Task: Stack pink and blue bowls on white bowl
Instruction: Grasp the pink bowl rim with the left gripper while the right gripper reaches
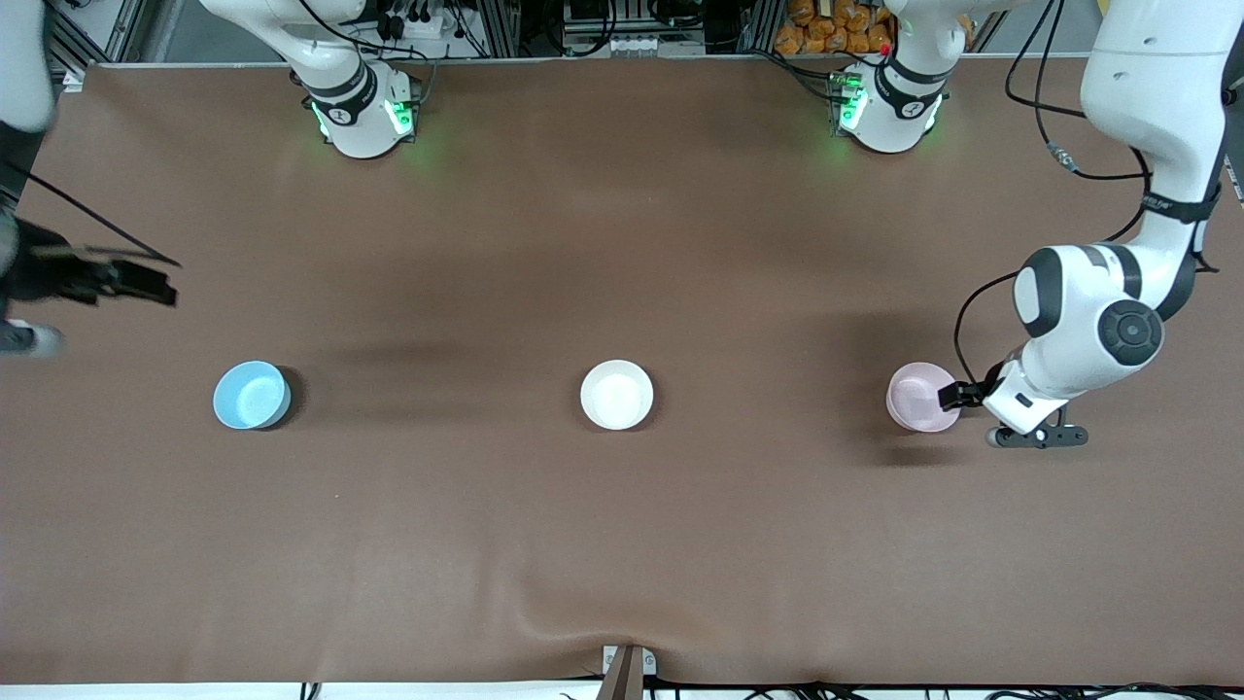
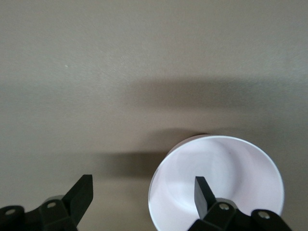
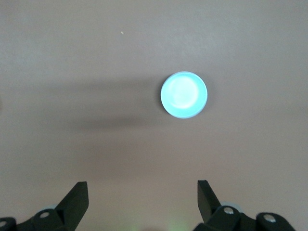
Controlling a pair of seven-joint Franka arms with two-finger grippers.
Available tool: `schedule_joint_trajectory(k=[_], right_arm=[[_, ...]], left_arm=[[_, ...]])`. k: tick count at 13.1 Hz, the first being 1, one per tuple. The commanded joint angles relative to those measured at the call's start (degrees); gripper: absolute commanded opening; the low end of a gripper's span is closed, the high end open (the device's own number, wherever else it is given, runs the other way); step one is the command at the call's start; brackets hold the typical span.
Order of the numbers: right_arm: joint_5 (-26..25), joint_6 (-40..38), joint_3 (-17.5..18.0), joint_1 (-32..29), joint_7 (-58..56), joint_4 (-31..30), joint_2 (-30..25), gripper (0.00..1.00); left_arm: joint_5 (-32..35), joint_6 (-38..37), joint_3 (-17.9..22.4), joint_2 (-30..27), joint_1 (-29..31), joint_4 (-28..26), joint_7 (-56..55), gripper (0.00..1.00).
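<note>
- Front view status: no stacking is done. The white bowl (image 1: 616, 394) sits alone at mid-surface with nothing in it; both coloured bowls remain to be placed on it.
- The pink bowl (image 1: 921, 396) rests on the surface (image 1: 622, 544) toward the left arm's end; the blue bowl (image 1: 251, 395) rests toward the right arm's end. All three bowls lie in one row, well apart.
- The left pincer (image 1: 957, 396) is low at the pink bowl's rim. In the left wrist view its fingers stand wide: one finger (image 2: 204, 192) is over the bowl's inside, the other is outside the wall, so the rim lies between them. Not gripped yet; judged step: closing on the rim.
- The right pincer (image 3: 143, 197) is raised near the surface edge at the right arm's end, fingers wide and empty, with the blue bowl in its view. This arm approaches the blue bowl.
- Open room: the path from each coloured bowl to the white bowl is bare surface. The bowls sit well clear of every surface edge.
- Caution, judged: both arms converge on one target; carry out the placements in turn.
</note>
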Motion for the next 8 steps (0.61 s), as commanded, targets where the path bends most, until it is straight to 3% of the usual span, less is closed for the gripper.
schedule_joint_trajectory(k=[1, 2, 6, 8], right_arm=[[-0.08, 0.19, -0.36, 0.22, -1.06, 2.65, 5.43, 1.00], [0.09, 0.10, -0.36, -0.56, -1.15, 2.65, 6.50, 1.00], [-0.34, 1.32, -0.45, -4.35, -1.23, 2.12, 11.32, 1.00], [-0.34, 5.97, -0.45, -4.26, -1.41, 0.99, 12.74, 1.00]], left_arm=[[1.00, 3.54, -0.35, 1.18, 0.25, -1.27, 0.60, 0.73], [1.09, 3.73, -0.44, 1.54, 0.43, -1.19, 0.68, 0.65], [1.18, 3.47, -0.70, 0.93, 0.16, -0.92, 1.04, 0.00], [1.18, 3.20, -0.88, -0.04, -0.01, -0.49, 0.68, 0.00]])
